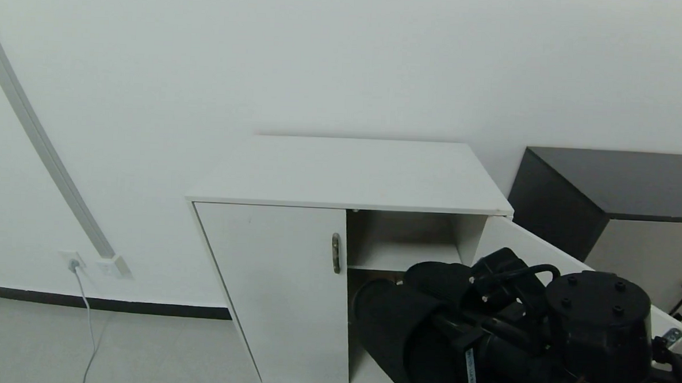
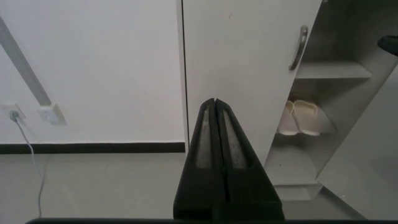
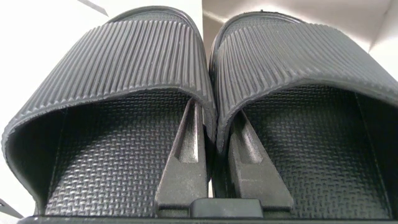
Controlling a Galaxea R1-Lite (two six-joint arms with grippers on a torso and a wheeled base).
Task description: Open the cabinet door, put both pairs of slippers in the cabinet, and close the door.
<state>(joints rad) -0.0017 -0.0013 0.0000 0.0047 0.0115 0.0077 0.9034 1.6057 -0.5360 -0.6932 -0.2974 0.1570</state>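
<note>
Slippers (image 3: pixel 205 93) of black ribbed rubber, pebbled inside, sit pinched by their adjoining straps in the right gripper (image 3: pixel 216 134), at the white cabinet's (image 1: pixel 347 174) open right half. Pale smooth pair (image 2: pixel 305 117) already lies on a lower shelf (image 2: pixel 328 129); stowing the black pair and closing the door (image 1: pixel 517 236) remain. Left gripper (image 2: pixel 214 107): fingers together, empty.

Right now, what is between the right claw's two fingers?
The adjoining side walls of the pair of black ribbed rubber slippers, pressed together; one finger of the right claw sits inside each. The right wrist view shows it.

Slippers (image 3: pixel 149 56) are ribbed matt rubber, cabinet (image 1: pixel 347 174) smooth and matt, handle (image 1: pixel 336 253) metal
</note>
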